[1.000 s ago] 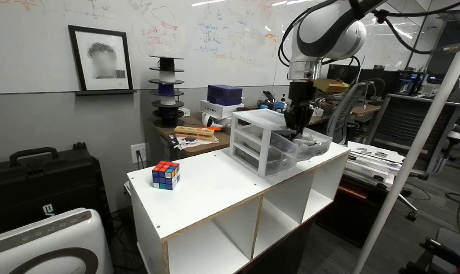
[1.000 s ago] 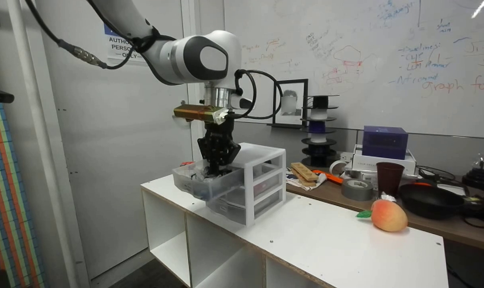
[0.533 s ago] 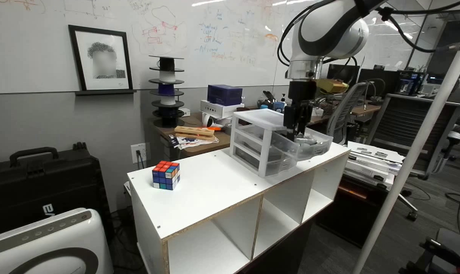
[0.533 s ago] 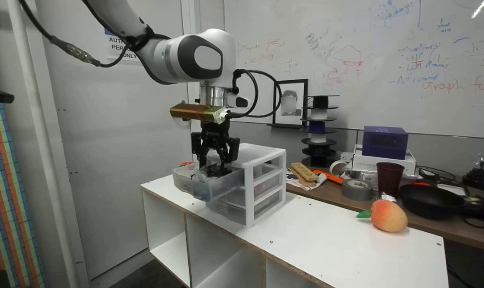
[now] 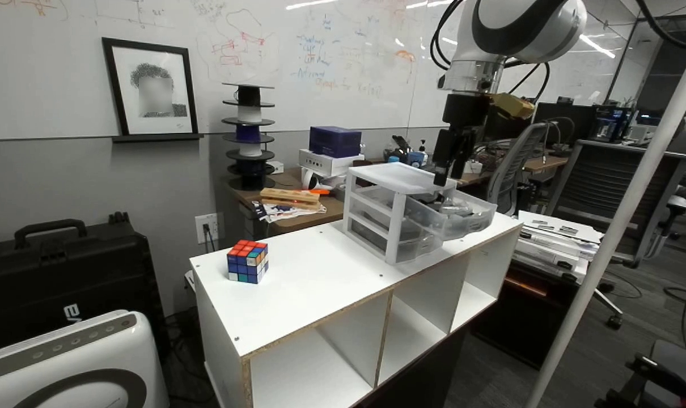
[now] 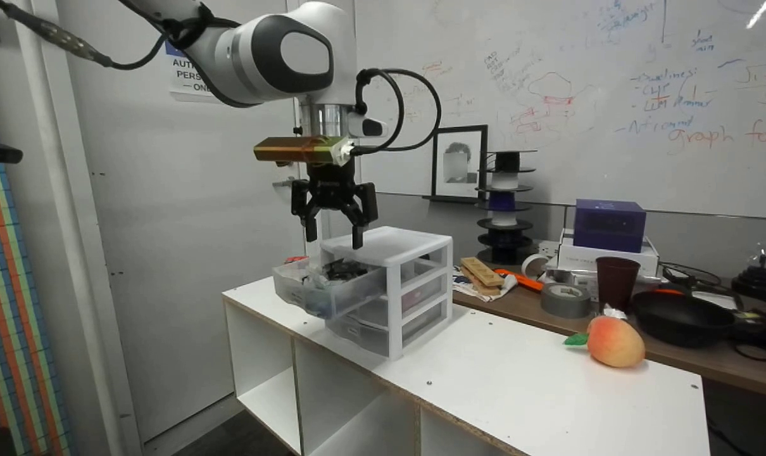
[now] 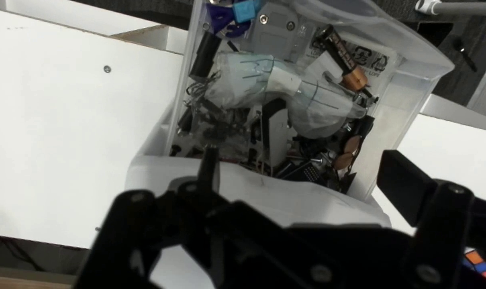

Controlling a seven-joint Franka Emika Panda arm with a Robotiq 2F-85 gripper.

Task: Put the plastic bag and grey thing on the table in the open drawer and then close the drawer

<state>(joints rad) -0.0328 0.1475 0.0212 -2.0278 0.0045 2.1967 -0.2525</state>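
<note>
The top translucent drawer (image 6: 304, 301) stands pulled out of its chest on the white table (image 6: 516, 380). Above it, in both exterior views, my gripper (image 6: 334, 234) hangs open, jaws wide apart and nothing between them. Its fingertips are clear of the drawer's contents. In the wrist view a crumpled clear plastic bag (image 7: 321, 106) lies inside among loose small parts. A flat grey thing (image 7: 274, 34) with screws sits near the drawer's front end; I cannot tell whether it is the one the task names.
The chest's white top (image 6: 399, 244) is close beside and below one finger. A Rubik's cube (image 5: 247, 260) and a toy peach (image 6: 616, 342) rest on the table, on opposite sides of the chest. A pale pole (image 5: 615, 238) rises beside the table.
A second ago my gripper was down in the drawer with its fingers together. The jaws have since spread apart and the gripper has risen out. The drawer has not moved.
</note>
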